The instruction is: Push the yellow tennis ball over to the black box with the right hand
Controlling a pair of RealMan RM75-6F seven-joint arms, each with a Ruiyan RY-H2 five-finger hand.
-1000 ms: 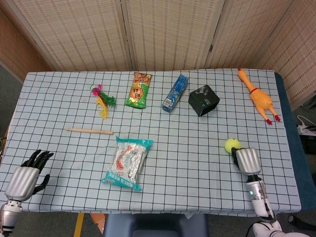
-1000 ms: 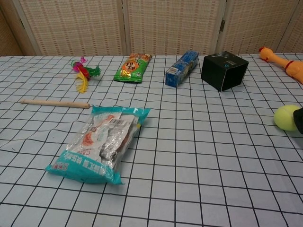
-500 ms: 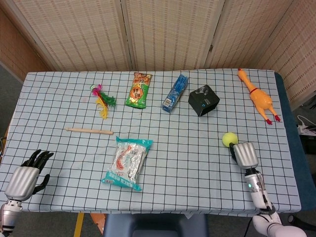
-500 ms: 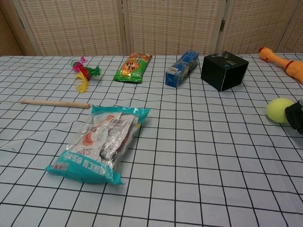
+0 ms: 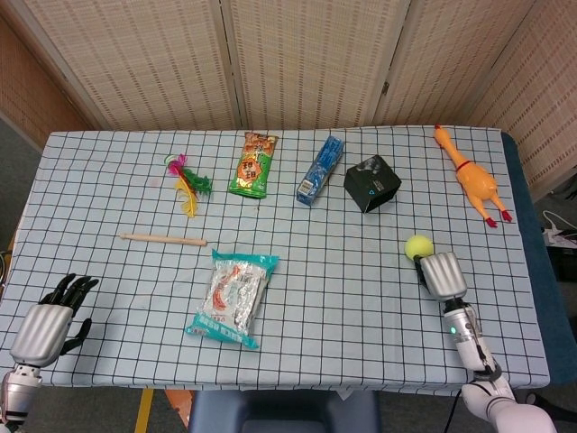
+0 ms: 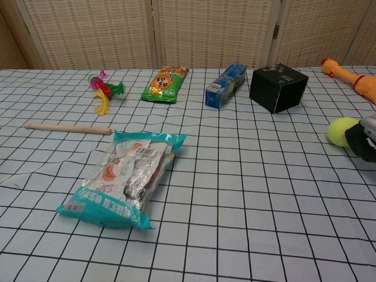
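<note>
The yellow tennis ball lies on the checked tablecloth, right of centre. My right hand sits just behind it on the near-right side, its fingers against the ball, holding nothing. The black box stands further back and a little left of the ball, with a gap of cloth between them. My left hand rests at the table's near-left corner with its fingers apart and nothing in it; the chest view does not show it.
A rubber chicken lies at the far right. A blue packet, a green snack bag and a feather toy line the back. A wooden stick and a silver-teal food pack lie mid-left.
My right hand has moved forward and slightly left across the table, and the ball has rolled ahead of it toward the black box. The left hand has stayed still.
</note>
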